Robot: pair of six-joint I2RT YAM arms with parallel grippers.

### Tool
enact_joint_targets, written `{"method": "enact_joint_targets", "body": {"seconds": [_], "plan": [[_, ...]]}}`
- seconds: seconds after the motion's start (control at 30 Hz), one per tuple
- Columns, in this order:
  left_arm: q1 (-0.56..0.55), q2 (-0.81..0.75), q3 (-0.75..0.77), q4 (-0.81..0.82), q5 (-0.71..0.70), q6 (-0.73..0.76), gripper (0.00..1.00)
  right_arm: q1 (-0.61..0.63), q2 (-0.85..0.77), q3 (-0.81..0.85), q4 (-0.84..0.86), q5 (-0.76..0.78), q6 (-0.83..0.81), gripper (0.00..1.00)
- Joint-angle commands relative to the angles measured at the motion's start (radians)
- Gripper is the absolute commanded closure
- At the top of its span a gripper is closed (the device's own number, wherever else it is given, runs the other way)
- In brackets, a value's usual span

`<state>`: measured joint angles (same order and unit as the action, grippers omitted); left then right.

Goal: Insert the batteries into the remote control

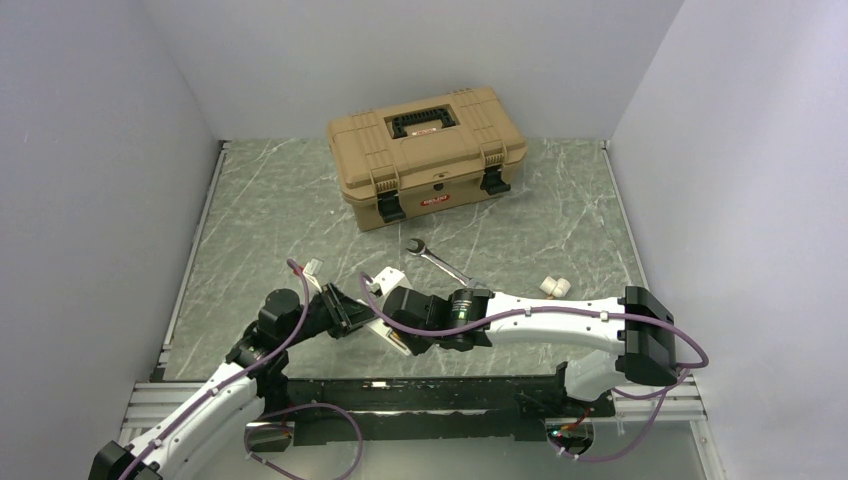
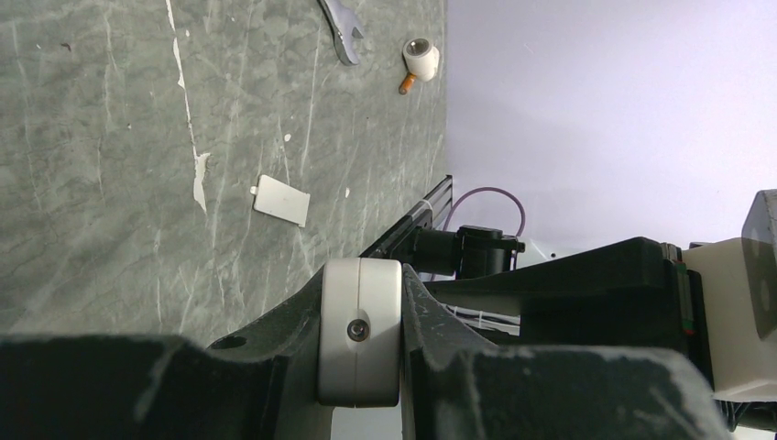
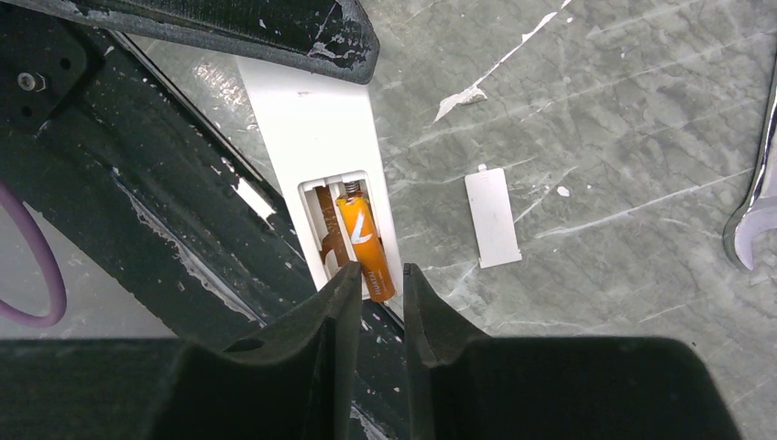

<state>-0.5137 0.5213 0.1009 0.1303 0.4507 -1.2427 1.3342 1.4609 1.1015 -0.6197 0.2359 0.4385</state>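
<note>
**Figure. Both arms meeting over the grey, marble-patterned table [image 1: 260, 200], seen from the near edge.**

Left wrist view: the left gripper [image 2: 362, 295] is clamped on the slim white rectangular remote control [image 2: 359, 357]. The rounded end of the bar, with its small screw, sits squarely between the two black fingers, both pressed against its sides.

Right wrist view: the remote control runs from 11 o'clock down to the right gripper [image 3: 381, 275], its back face up and the orange-brown recess uncovered. One orange cylindrical battery [image 3: 359, 234] lies lengthwise in the right-hand slot of the recess, its upper end against a spring. Its lower end shows in the gap between the fingertips. The jaws stand narrowly apart, directly over the near end of the recess — whether either pad touches the battery cannot be told. The left-hand slot shows only its brown lining.

A thin white rectangular battery cover [image 3: 492, 217] lies flat on the table at 2 o'clock from the right fingertips, apart from the remote control. A steel open-ended wrench [image 3: 756, 215] lies at 3 o'clock, cut off by the frame edge.

Top view: a tan plastic toolbox [image 1: 428, 165] with a black handle and latches stands closed at 12 o'clock from the grippers, well apart. A small white cylinder [image 1: 555, 287] rests at 3 o'clock, just beyond the right forearm — the left wrist view shows an orange stub beside it.
</note>
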Motion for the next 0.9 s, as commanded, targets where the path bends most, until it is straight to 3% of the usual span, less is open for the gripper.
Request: {"method": "enact_joint_targets", "body": {"seconds": [0.0, 0.63, 0.87], "plan": [[0.001, -0.004, -0.001, 0.052, 0.026, -0.01, 1.0, -0.002, 0.0, 0.038, 0.021, 0.008, 0.004, 0.74], [0.002, -0.011, -0.009, 0.049, 0.023, -0.005, 1.0, -0.003, -0.101, 0.025, 0.069, 0.006, 0.019, 0.63], [0.001, -0.024, -0.017, 0.059, 0.054, 0.014, 1.0, -0.006, -0.209, -0.037, 0.129, 0.01, 0.034, 0.5]]}}
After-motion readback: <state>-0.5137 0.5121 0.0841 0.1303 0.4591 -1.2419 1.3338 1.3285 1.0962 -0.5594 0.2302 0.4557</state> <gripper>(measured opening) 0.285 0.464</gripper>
